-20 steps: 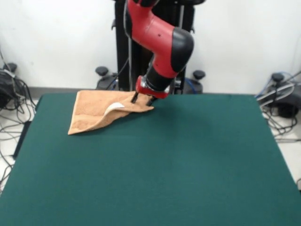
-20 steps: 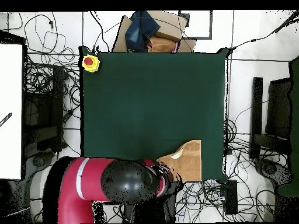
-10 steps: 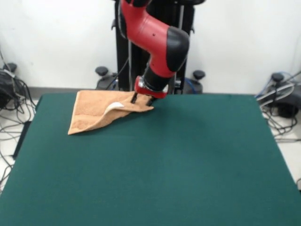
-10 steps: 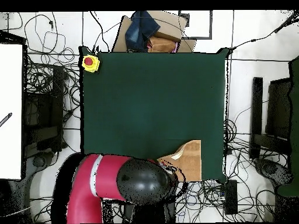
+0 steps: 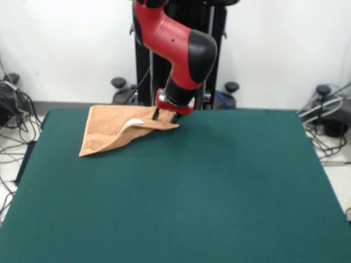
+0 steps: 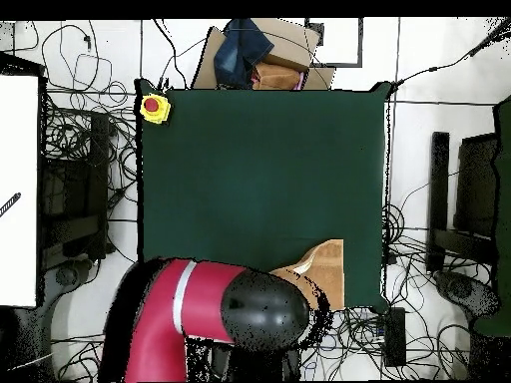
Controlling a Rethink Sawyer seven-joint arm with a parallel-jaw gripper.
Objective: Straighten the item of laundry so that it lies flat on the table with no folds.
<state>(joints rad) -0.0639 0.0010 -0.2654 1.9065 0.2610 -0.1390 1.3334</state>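
Table (image 5: 219, 192): green cover, stretching out wide in front of the claw.
Arm (image 5: 175, 41): red and black, bent down over the claw.
Towel (image 5: 112, 130): peach-orange, folded, lying under and left of the claw at the table's far corner.
Claw (image 5: 165, 115): tips spread apart, resting on the towel's right corner, gripping nothing.

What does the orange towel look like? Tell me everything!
The towel is peach-orange and fuzzy, like terry cloth. It lies folded into a rough triangle near a corner of the green table, not spread flat. A pale, whitish strip shows where a fold turns up. The gripper stands at its pointed tip, with two dark fingers apart and down at the cloth. In the overhead view, the arm hides part of it.
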